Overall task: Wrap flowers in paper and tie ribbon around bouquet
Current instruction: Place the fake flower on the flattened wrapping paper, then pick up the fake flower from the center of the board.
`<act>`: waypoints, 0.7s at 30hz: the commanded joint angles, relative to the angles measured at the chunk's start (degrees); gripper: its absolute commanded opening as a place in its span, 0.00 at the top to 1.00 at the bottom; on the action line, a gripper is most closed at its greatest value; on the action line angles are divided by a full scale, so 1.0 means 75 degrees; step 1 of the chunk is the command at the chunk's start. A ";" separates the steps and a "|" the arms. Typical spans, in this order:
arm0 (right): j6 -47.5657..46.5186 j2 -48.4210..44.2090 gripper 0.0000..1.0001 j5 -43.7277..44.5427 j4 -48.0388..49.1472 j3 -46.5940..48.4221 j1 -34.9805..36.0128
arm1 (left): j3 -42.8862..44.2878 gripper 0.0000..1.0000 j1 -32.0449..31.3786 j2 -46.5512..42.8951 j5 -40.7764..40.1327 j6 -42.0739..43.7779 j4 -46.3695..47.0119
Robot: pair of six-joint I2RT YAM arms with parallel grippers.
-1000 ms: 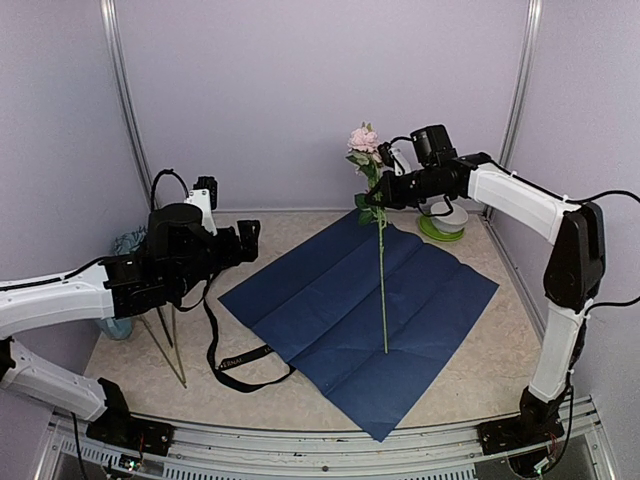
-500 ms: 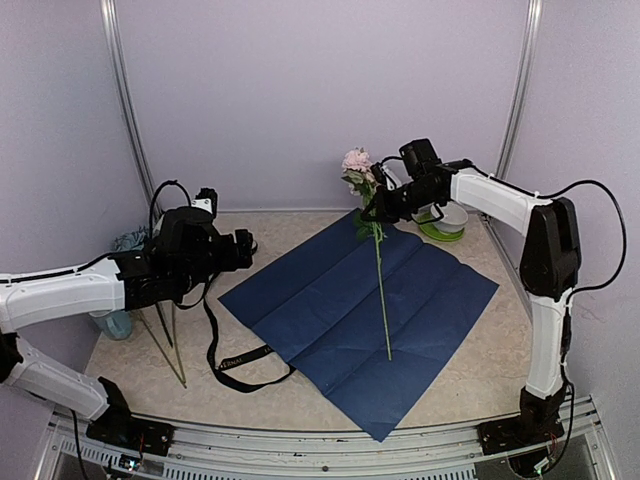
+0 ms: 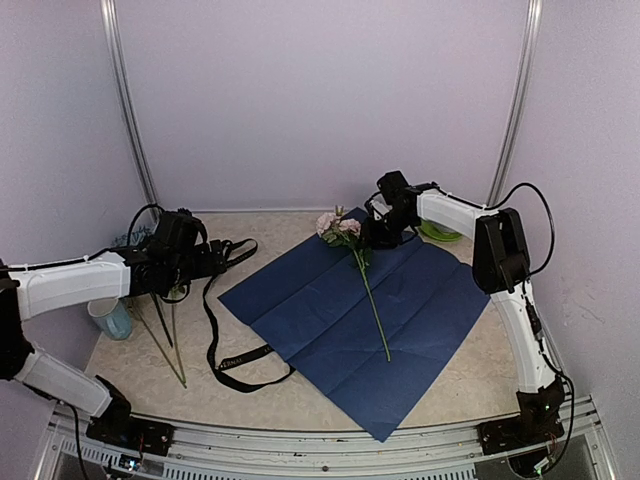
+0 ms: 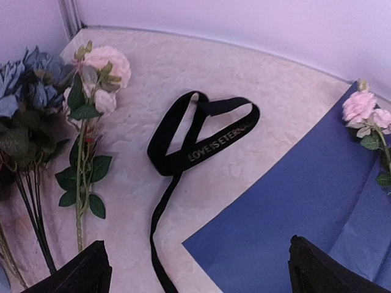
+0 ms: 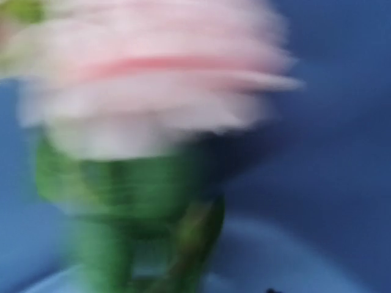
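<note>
top external: the paper [image 3: 300, 290] is spread navy side up across the middle of the worktop [image 3: 470, 360]. one pink rose [image 3: 340, 226] lies on it, bloom toward the far edge, stem pointing at the near edge. right fingers [image 3: 380, 230] sit just beside the bloom, can't tell if they're gripping, right wrist view is pure blur. left fingers [image 4: 79, 271] are spread wide above the ribbon [image 4: 201, 131] looped off the paper's left corner. other flowers [image 4: 79, 110] lie by the left edge.
</note>
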 commanded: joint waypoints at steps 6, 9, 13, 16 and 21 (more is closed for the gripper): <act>-0.0195 -0.1640 0.52 0.1422 0.0867 -0.1467 -0.0095 | -0.0027 0.27 0.1573 0.0817 0.0865 -0.0528 -0.0343; -0.0366 -0.2633 0.52 0.1145 0.1716 -0.2828 -0.0069 | -0.0136 0.43 0.2161 0.1044 0.0862 -0.0565 -0.0207; -0.0539 -0.3536 0.52 0.0778 0.2350 -0.4014 -0.0058 | 0.0371 0.45 0.2664 0.1839 0.0858 -0.0462 -0.0310; -0.0646 -0.3879 0.52 0.0714 0.2470 -0.4460 -0.0061 | 0.0929 0.38 0.2759 0.2641 0.1013 -0.0303 -0.0501; -0.0867 -0.4115 0.52 0.0508 0.2405 -0.4748 -0.0055 | 0.1051 0.37 0.3126 0.3315 0.1057 -0.0497 -0.0598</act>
